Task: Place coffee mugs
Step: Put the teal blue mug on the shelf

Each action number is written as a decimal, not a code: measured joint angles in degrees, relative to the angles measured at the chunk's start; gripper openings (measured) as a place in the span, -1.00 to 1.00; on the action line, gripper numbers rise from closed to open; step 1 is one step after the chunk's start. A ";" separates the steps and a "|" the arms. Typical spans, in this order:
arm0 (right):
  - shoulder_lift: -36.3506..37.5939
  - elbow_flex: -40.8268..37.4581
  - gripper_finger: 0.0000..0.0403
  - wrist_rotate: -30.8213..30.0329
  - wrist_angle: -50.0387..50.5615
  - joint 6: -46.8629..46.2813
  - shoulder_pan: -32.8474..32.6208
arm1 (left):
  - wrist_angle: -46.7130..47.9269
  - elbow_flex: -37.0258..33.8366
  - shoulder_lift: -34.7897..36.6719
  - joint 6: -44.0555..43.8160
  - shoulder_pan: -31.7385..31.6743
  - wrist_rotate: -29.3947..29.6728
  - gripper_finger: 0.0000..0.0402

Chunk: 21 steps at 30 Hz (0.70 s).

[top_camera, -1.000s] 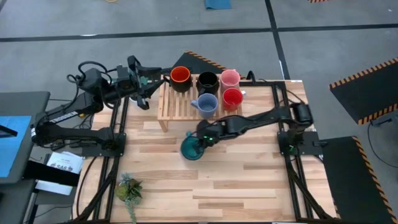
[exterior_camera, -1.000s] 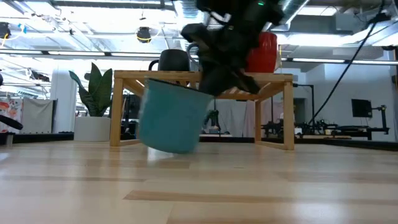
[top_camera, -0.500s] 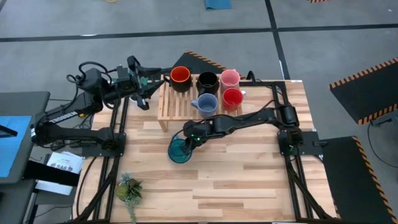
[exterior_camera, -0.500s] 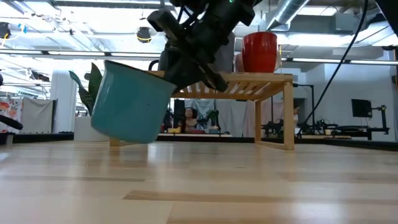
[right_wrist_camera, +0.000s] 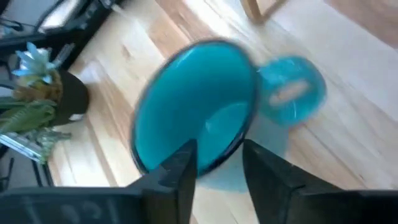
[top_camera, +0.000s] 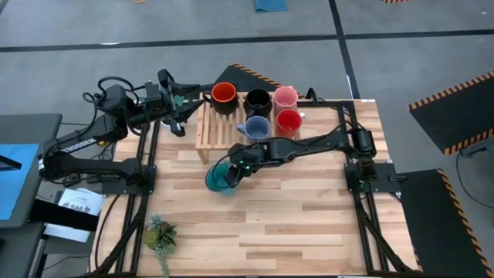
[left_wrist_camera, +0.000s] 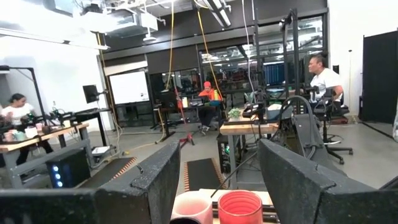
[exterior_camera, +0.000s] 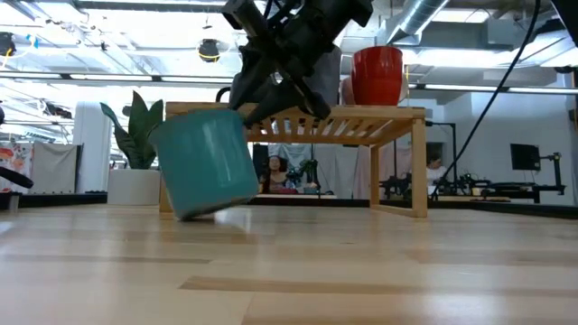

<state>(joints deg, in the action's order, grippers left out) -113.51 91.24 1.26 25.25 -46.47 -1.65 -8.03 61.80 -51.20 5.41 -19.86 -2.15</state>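
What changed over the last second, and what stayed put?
The right gripper, now opening at the teal mug's rim, carried it left across the table and nearer the wooden rack. The five mugs on the rack and the left gripper beside it stayed put.

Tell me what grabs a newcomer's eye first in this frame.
The teal mug, tilted just above the table in front of the wooden rack, its rim loose between the right claw's opening fingers. Next, five mugs clustered on the rack, the red mug brightest. The left claw waits open at the rack's left end.
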 joint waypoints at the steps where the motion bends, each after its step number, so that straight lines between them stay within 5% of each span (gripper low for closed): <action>1: -0.01 -0.02 -0.15 0.00 0.13 0.20 -0.03 | -0.02 0.00 0.00 0.00 -0.02 0.00 0.02; 8: 0.14 -0.02 0.06 0.02 -0.65 1.98 0.26 | 0.00 0.00 0.00 0.30 0.00 0.00 0.02; 21: 0.76 -0.03 0.02 0.34 1.31 5.71 -0.13 | 0.02 0.00 0.00 0.37 0.00 0.00 0.02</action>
<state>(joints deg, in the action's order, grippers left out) -112.74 91.22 1.60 26.56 -40.76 -1.78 -8.01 61.80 -51.20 5.78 -19.86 -2.15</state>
